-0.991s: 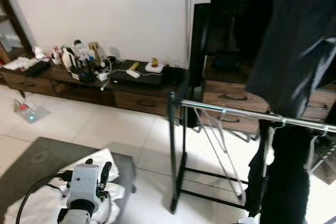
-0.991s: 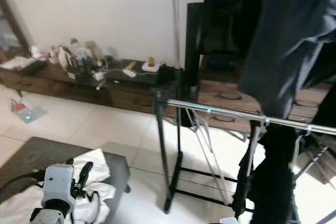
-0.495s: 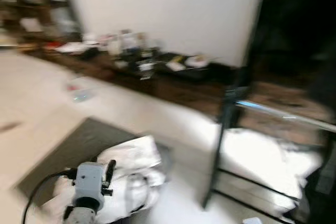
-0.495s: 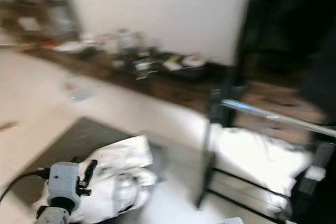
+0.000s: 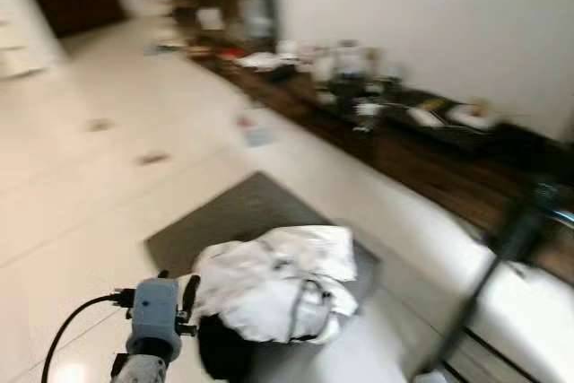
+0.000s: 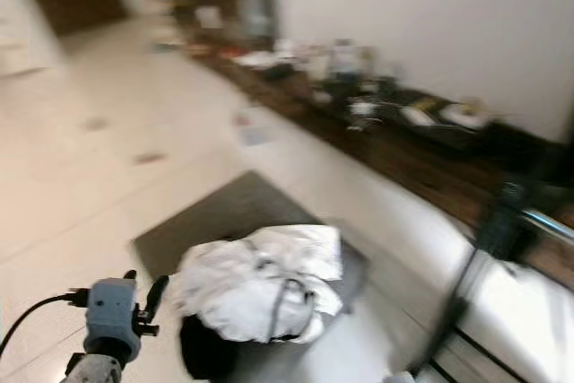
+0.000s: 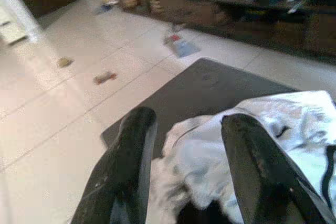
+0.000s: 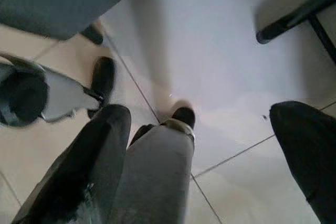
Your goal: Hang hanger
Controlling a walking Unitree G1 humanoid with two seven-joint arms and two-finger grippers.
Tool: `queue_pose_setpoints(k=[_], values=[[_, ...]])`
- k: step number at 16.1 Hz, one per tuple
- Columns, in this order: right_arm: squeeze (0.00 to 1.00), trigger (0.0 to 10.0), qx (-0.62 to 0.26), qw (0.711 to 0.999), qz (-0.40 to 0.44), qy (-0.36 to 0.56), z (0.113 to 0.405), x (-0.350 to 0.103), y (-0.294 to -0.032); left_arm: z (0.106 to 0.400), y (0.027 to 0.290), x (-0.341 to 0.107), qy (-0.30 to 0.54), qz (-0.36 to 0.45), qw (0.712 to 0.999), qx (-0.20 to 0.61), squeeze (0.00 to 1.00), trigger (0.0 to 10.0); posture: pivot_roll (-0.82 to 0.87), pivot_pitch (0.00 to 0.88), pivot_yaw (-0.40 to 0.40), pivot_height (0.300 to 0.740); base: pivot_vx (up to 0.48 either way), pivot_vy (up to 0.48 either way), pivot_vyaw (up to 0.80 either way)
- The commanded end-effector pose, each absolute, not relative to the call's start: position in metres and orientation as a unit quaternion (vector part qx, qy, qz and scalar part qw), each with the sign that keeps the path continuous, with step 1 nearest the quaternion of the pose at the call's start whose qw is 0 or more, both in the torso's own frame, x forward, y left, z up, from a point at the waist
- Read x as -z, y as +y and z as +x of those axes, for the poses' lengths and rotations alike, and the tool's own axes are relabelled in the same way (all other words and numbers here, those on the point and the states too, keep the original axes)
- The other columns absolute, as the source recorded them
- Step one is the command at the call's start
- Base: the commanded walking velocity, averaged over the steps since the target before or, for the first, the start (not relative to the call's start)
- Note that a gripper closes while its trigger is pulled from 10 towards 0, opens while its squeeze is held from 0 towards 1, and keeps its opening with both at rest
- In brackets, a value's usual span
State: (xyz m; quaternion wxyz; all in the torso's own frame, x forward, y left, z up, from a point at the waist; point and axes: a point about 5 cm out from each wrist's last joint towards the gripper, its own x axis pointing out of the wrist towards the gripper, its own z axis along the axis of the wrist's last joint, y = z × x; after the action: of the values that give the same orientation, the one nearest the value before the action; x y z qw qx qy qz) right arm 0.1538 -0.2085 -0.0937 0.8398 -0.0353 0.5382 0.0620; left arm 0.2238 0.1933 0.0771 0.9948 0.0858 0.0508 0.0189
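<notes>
Clothes (image 5: 280, 282) heaped beyond open left pincer (image 7: 186, 174).

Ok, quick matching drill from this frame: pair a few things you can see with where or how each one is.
Things:
1. white garment
2. grey ottoman
3. left claw
4. dark wood cabinet

States or places:
a. along the white wall, cluttered on top
b. open, pointed at the garment
c. heaped on the ottoman
d. on the tiled floor, under the garment

Pairs: 1-c, 2-d, 3-b, 4-a
</notes>
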Motion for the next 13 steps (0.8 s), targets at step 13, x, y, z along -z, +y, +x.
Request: queue_pose_setpoints(k=[13], values=[[0.00, 10.0, -0.045, 0.846, -0.024, 0.531, 0.156, 0.093, -0.207, 0.230, 0.205, -0.074, 0.028, 0.064, 0.997, -0.011, 0.00, 10.0, 0.02, 0.000, -0.018, 0.740, 0.000, 0.000, 0.31]])
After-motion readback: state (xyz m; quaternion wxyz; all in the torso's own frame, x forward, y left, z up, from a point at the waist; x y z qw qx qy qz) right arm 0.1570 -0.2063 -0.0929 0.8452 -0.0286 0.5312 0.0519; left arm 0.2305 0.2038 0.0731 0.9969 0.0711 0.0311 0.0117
